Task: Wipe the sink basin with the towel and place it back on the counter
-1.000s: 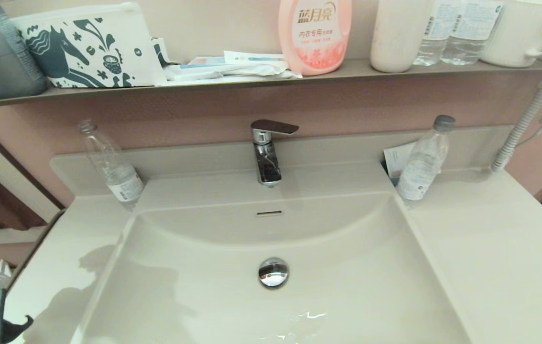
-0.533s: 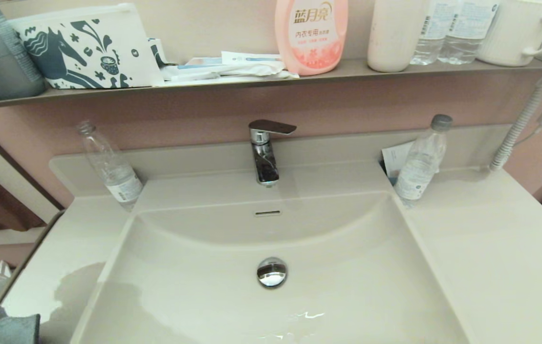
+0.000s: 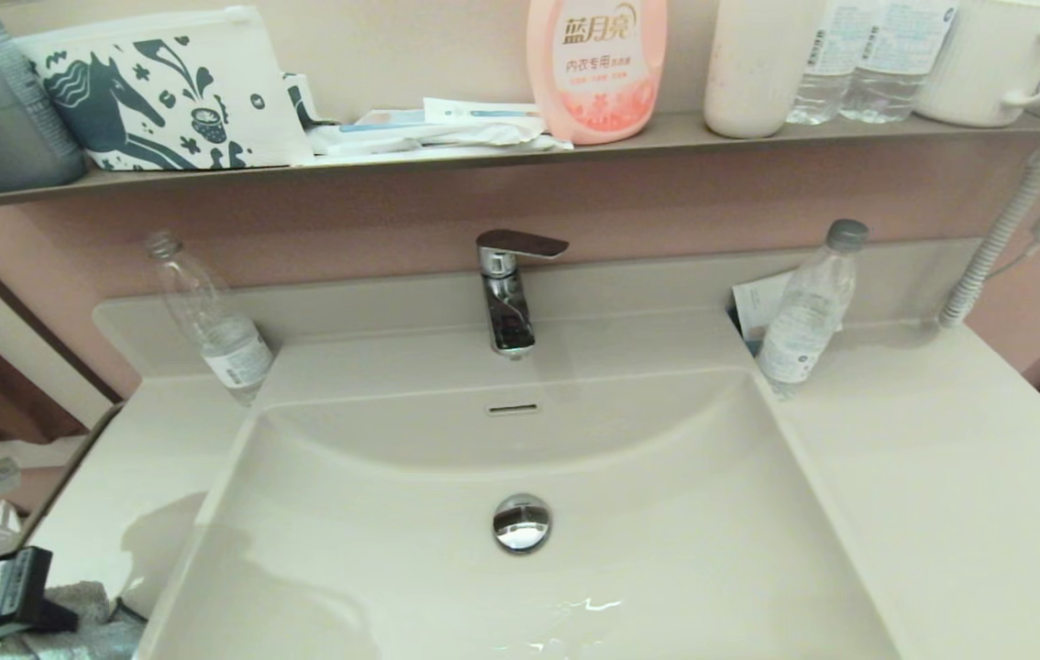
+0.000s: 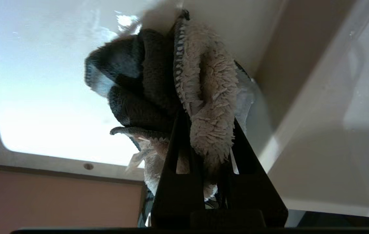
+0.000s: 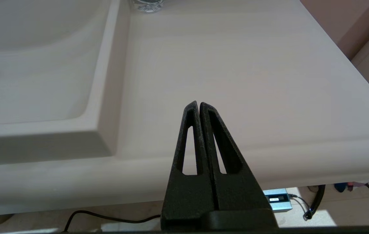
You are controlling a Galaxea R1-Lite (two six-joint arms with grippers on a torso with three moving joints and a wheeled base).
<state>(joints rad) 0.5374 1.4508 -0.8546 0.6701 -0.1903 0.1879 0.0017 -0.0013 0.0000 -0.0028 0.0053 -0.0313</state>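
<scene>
The fluffy blue-grey towel (image 4: 204, 97) is bunched up between the fingers of my left gripper (image 4: 209, 120), which is shut on it. In the head view this gripper (image 3: 57, 616) is at the bottom left, with the towel (image 3: 89, 632) low over the front left corner of the counter (image 3: 116, 477), beside the sink basin (image 3: 667, 513). I cannot tell if the towel touches the counter. The basin holds nothing but its chrome drain plug (image 3: 522, 523). My right gripper (image 5: 199, 104) is shut and empty, hovering at the front edge of the right counter (image 5: 236, 71), out of the head view.
A chrome faucet (image 3: 509, 293) stands behind the basin. One clear bottle (image 3: 213, 316) stands at the back left of the counter and another (image 3: 806, 307) at the back right. The wall shelf (image 3: 667, 136) carries a horse-print pouch (image 3: 162, 87), bottles and a mug.
My left gripper has lowered the towel, which now hangs low over the counter's front left corner. My left gripper's body has come into the head view there.
</scene>
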